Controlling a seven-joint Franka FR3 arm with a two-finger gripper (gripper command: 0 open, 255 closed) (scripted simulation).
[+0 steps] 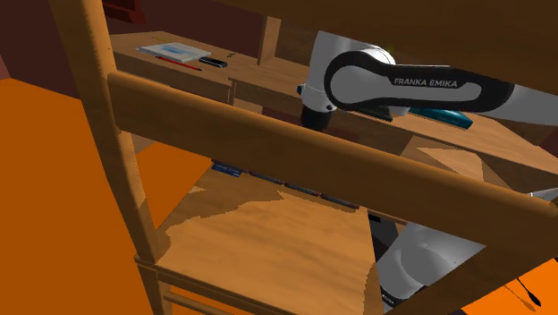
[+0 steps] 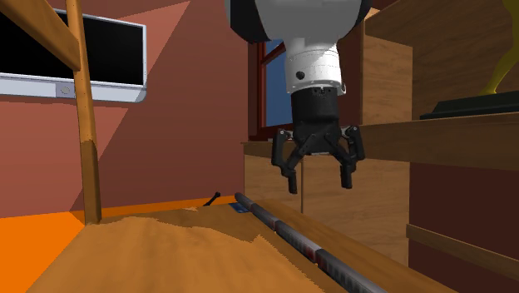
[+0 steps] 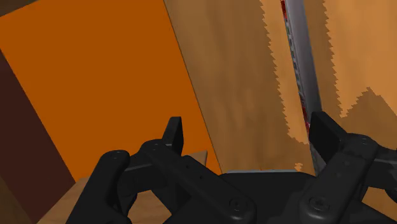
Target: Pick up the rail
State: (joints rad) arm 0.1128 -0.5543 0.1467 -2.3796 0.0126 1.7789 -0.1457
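Wood-grained chair seat carries the long grey rail [image 2: 291, 237], which lies along its far edge in the shoulder view. The black claw [image 2: 318, 179] hangs above the rail, fingers spread wide, gripping nothing. Orange floor [image 3: 95, 83] lies beside the chair seat.

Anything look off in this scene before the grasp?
Nothing spilled or broken. The rail lies flat on the wooden surface, whose wood shows jagged two-tone patches, likely a render quirk. The gripper hangs above, jaws open; in the wrist view the rail runs toward one jaw, not midway.
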